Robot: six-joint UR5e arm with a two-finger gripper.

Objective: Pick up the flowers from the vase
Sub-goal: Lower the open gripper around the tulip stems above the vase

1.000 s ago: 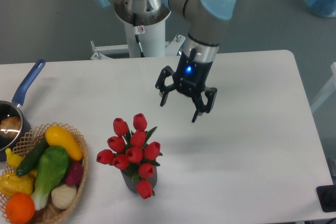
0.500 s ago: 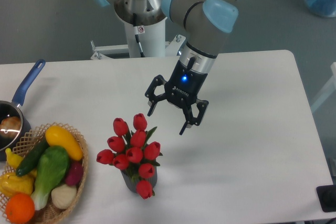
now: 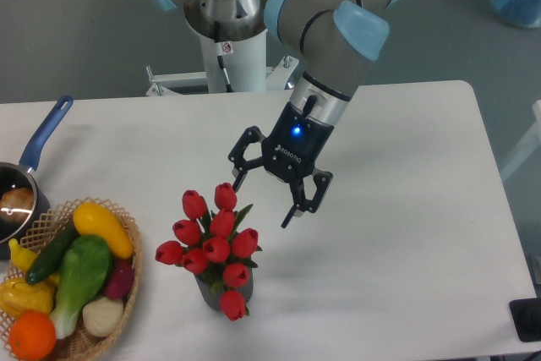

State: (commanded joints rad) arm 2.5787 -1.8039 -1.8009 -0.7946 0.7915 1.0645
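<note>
The flowers (image 3: 213, 243) are seen standing in the vase (image 3: 221, 290) near the front edge of the worktop (image 3: 406, 209), somewhat left of its middle. Only a small part of the vase is shown beneath the buds, so its rim cannot be made out clearly.

Over the last second the claw (image 3: 263, 199) has been carried from a spot nearer the middle of the worktop towards the front-left, and has been brought lower in the picture. It is now held just up and to the right of the topmost buds, with its jaws spread wide and nothing between them. Its near fingertip appears to be close to the uppermost bud, though whether it is level with the bunch or above it cannot be told from this single view. The flowers and vase have not been disturbed in that time.

The approach is therefore judged to be well under way, with the grasp itself not yet begun. The claw will probably need to be brought further over the bunch and lowered around the stems or the cluster of buds before being closed.

At the front-left corner a basket (image 3: 127, 281) of vegetables is set, and a blue-handled pan (image 3: 34, 154) lies at the left edge; both are well apart from the claw's path.
</note>
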